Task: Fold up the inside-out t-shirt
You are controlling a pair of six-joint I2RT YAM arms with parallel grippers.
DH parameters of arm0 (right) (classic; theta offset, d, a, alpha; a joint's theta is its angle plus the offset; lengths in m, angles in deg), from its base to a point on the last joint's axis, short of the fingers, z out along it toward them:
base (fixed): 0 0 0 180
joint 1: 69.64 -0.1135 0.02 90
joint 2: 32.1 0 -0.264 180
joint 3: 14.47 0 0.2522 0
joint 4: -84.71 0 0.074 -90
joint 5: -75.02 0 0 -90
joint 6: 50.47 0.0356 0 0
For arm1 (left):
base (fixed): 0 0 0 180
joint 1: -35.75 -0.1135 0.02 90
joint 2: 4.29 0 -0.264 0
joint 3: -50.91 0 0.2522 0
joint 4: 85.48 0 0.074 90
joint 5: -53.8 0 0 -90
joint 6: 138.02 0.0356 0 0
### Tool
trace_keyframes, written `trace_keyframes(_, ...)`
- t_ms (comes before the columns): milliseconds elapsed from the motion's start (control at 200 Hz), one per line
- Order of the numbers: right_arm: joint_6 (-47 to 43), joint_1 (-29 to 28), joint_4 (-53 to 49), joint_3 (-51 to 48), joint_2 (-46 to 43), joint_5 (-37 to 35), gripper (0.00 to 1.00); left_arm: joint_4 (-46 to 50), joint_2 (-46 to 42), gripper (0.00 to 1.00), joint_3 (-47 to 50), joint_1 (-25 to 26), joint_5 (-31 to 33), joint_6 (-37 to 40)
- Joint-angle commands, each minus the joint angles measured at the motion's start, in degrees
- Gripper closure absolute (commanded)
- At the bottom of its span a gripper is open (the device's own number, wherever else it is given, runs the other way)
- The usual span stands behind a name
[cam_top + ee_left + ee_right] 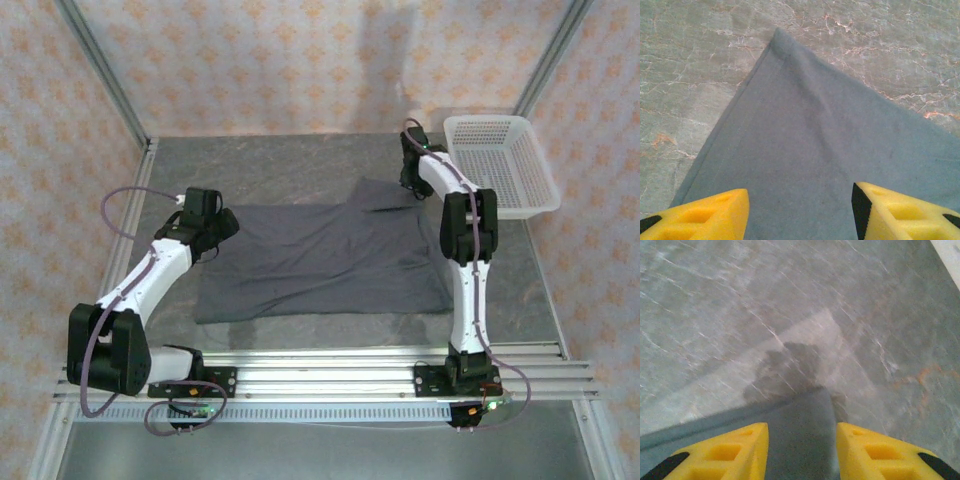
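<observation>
The dark slate-grey inside-out t-shirt [320, 262] lies spread flat in the middle of the table. My left gripper [224, 222] hovers over the shirt's far left corner. In the left wrist view it [800, 212] is open above the t-shirt [815, 150], its yellow fingers [710, 215] wide apart with nothing held. My right gripper [411, 180] is at the shirt's far right flap. In the blurred right wrist view it [801, 442] is open, and a narrow end of the t-shirt [800, 425] lies in the gap between the fingers.
A white mesh basket [500, 165] stands at the back right, just beyond the right arm. Grey marbled tabletop [290, 165] surrounds the shirt. Patterned walls with metal posts close in the back and sides, and an aluminium rail [330, 365] runs along the near edge.
</observation>
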Motion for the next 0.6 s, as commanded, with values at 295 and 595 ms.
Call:
trace_keyframes(295, -0.32, 0.52, -11.49, 10.60, 5.56, -4.04, 0.42, 0.34, -0.05, 0.42, -0.78, -0.05, 2.21, 0.66)
trace_keyframes(595, -0.85, 0.99, -8.15, 6.35, 5.84, -0.31, 0.48, -0.71, -0.05, 0.42, -0.53, -0.05, 0.48, 0.47)
